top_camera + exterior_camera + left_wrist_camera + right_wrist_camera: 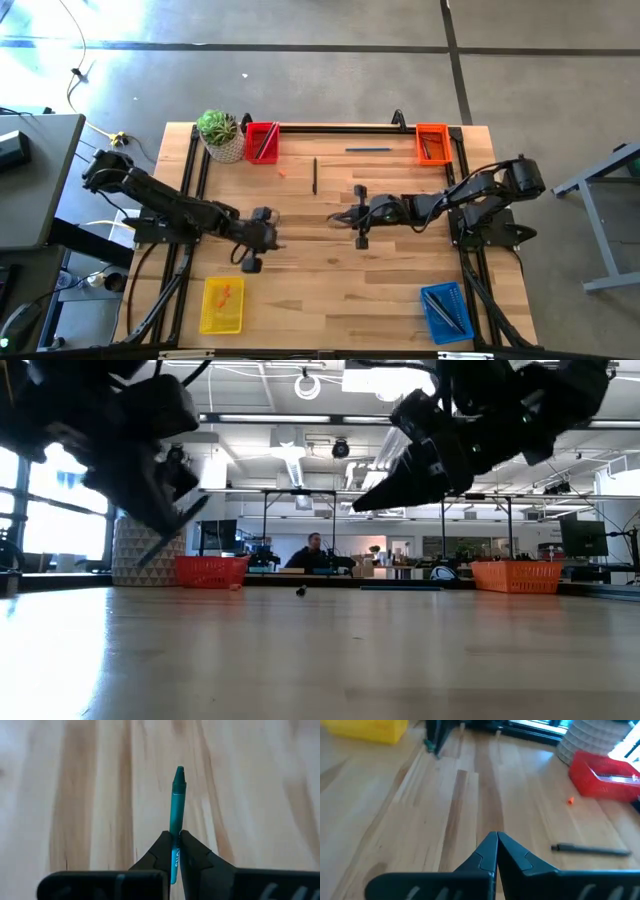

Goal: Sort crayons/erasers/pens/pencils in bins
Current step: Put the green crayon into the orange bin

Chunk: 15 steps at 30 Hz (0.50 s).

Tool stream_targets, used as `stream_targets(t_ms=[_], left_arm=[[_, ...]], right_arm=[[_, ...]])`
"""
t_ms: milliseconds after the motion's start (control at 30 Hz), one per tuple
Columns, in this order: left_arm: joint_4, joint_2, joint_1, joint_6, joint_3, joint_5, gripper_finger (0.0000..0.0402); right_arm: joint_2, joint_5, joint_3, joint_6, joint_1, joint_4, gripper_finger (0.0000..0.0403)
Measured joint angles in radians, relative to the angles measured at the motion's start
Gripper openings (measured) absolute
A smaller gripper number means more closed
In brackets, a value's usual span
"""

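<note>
A teal crayon (177, 795) sticks out past the fingertips of my left gripper (175, 836), which is shut on it over the table's left middle (274, 238). My right gripper (335, 217) hangs shut with nothing in it near the table's centre (496, 836). A small orange eraser (283, 171) lies on the wood near the red bin (262, 142). The orange bin (432, 143) stands at the far right. The yellow bin (222, 305) is at the near left and the blue bin (445, 312) at the near right. My left gripper pinches the teal crayon's lower half (175, 827) between its two fingers. The crayon lies along the fingers, its pointed end (179, 771) sticking out ahead of them. The fingers slant down toward the table. The crayon is lifted clear of the wood.
A black pen (314, 175) lies on the table's far middle, and a blue pen (368, 150) lies near the far rail. A white pot with a green plant (220, 135) stands next to the red bin. Bare wood lies between the arms and the near edge.
</note>
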<state>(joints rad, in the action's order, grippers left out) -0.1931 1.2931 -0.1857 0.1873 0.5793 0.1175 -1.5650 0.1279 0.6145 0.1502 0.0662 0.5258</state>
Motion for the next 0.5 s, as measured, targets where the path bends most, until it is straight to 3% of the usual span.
stream_targets(t_ms=[200,500], left_arm=[[0.471,0.016,0.115,0.005,-0.096,-0.001,0.0001],[0.964,0.160,0.293,-0.033,-0.114,-0.120,0.0001]], right_arm=[[0.000,-0.037,-0.131,-0.141,-0.055,0.300,0.0000],[0.000,-0.097,-0.065,-0.240,-0.126,0.354,0.0015]])
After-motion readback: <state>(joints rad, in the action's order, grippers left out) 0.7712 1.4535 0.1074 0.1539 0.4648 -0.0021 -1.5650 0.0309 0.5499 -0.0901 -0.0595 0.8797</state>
